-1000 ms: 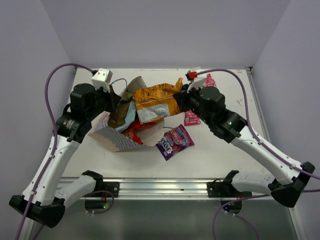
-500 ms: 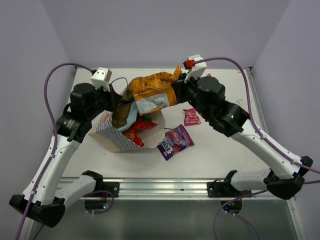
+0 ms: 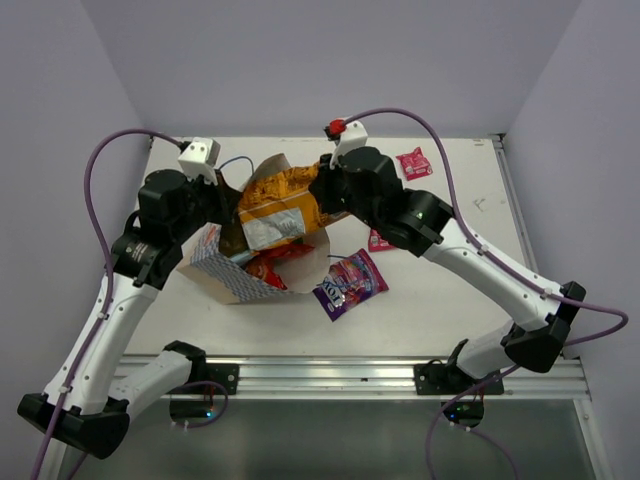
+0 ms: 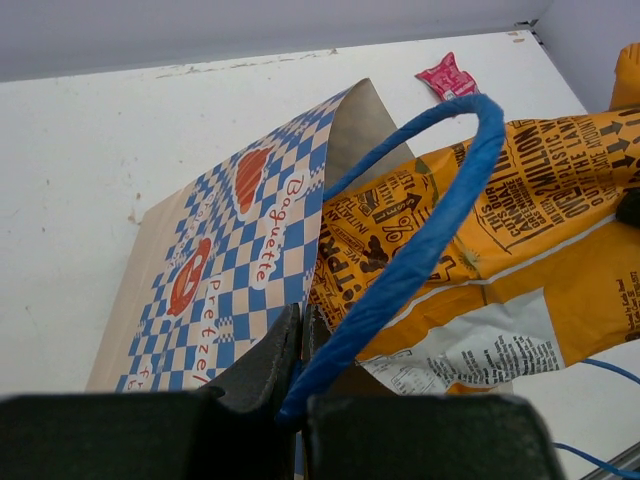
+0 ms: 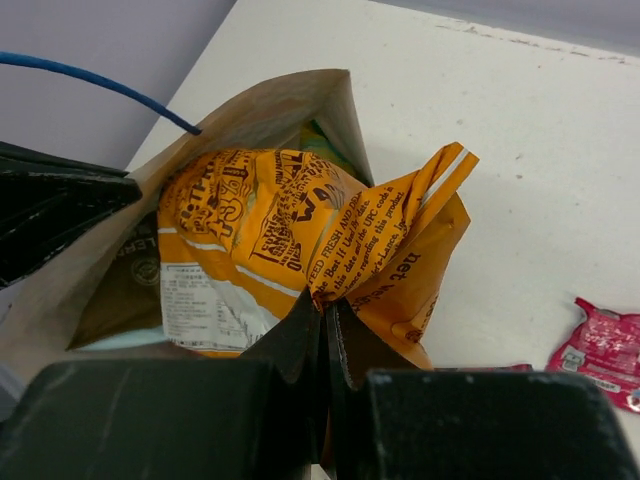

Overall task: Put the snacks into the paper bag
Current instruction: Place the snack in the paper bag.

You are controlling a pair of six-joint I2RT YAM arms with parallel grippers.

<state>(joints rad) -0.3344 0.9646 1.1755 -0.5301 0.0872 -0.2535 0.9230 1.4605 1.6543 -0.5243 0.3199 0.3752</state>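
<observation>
While R fingers pinch orange chip bag | L fingers clamp paper bag rim | 2 pink packs, 1 purple pack out

The left gripper sits at the bottom of the left wrist view, its dark jaws pressed close together on the blue cord handle of the paper bag. The handle arcs up and to the right from the fingers, crossing in front of the orange chip bag. The paper bag's blue-and-white checkered side, printed with orange pastries and the words "Baguette" and "Pretzel", faces the camera, and a plain brown flap rises to a point at its top edge. The orange chip bag lies against that open edge, its white label panel turned downward. A small pink packet rests well apart on the white table, near the far edge
</observation>
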